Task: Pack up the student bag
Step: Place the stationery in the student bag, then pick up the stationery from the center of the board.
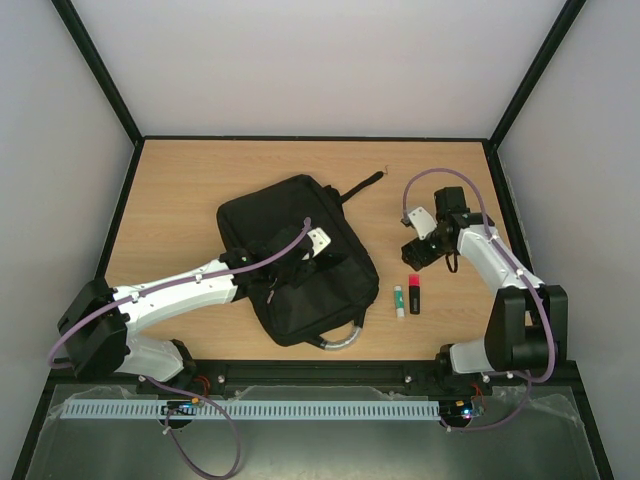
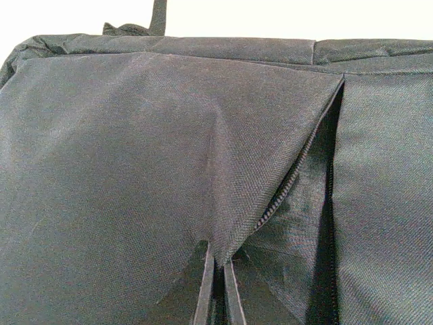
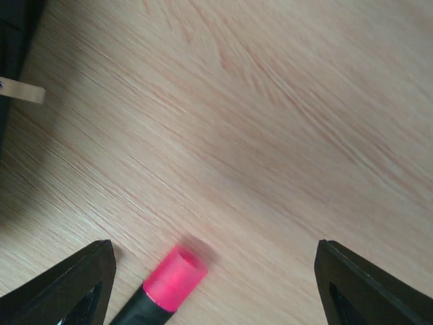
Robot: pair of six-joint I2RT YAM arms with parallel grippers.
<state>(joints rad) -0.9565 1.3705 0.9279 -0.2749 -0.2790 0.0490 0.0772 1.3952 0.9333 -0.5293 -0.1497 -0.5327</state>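
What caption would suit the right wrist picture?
Open right gripper poised above a pink-capped black marker lying on the pale wooden table.

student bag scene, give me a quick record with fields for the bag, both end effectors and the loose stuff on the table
student bag: black, lying flat mid-table, grey loop handle toward the arm bases
zipper: open, flap lifted
left end effector: shut, pinching the flap's fabric
right end effector: open, holding nothing, over the table
highlighter: pink cap, black body, seen between the open fingers, not gripped
green and white stick: beside the highlighter, right of the bag
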